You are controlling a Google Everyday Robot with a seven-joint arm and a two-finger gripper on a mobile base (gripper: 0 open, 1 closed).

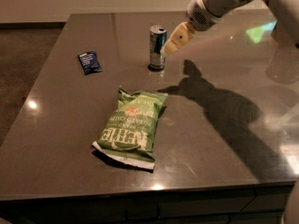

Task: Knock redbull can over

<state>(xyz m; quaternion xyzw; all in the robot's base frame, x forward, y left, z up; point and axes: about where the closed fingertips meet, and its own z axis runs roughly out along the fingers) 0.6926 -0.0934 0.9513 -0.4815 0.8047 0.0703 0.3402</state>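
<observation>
The redbull can stands upright on the dark table, toward the back middle. It is slim, blue and silver, with a silver top rim. My gripper comes in from the upper right on the white arm. Its cream-coloured tip is just to the right of the can, at about the height of its upper half, very close to it or touching it.
A green chip bag lies flat in front of the can. A small dark blue packet lies to the can's left. The arm's shadow falls on the table to the right. The table's front edge runs along the bottom.
</observation>
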